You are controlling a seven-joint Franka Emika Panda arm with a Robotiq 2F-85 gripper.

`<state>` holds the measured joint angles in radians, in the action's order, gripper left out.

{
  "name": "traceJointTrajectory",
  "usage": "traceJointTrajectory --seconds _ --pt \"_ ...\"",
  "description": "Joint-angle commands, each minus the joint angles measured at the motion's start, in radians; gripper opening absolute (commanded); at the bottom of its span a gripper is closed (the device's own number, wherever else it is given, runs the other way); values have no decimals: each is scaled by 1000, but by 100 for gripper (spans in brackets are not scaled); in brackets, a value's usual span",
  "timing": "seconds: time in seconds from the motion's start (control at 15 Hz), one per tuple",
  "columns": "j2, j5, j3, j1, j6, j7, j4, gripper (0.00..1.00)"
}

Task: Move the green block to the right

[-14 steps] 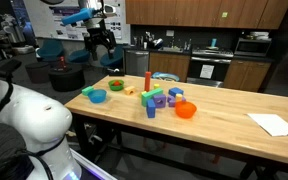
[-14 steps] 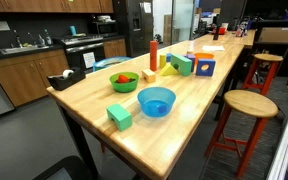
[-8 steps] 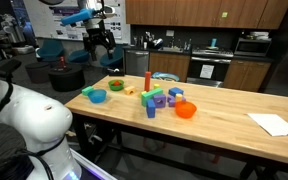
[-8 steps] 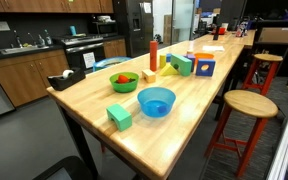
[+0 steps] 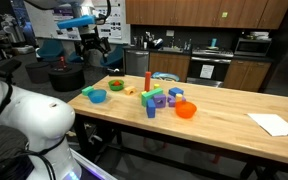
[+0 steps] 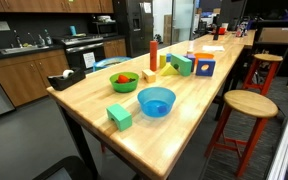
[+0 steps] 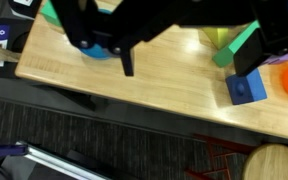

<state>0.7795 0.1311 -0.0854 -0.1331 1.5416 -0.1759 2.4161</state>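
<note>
Teal-green low toy block point(image 6: 119, 116): near end of long wooden table point(image 6: 214, 95), just beside round blue plastic bowl point(image 6: 156, 100), untouched. Black Robotiq gripper point(image 5: 93, 52): high above that end, well apart from block, fingers spread, nothing between.

Risks:
- descending off-centre, clipping bowl rim, dragging bowl along
- closing on block corner, twisting it out of grasp
- carrying too low, knocking bowl
- mistaking lime-green block point(image 6: 180, 63) in joined cluster farther along for target
</note>
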Motion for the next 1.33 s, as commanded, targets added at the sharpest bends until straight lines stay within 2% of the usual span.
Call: traceJointTrajectory --seconds 0.0,0.27,0.53,0.67,0.73,1.07,1.27 --pt "-10 -18 35 -51 52 -80 48 100" --pt "-32 -33 51 -96 127 -176 106 100" --pt "-71 56 29 -103 173 -241 132 100" --pt "-76 87 22 -84 207 -203 126 100" --pt "-65 55 30 -97 182 -206 135 100" --pt "-70 68 30 -93 199 -206 134 100" --pt "-70 -13 74 -144 237 -302 143 100"
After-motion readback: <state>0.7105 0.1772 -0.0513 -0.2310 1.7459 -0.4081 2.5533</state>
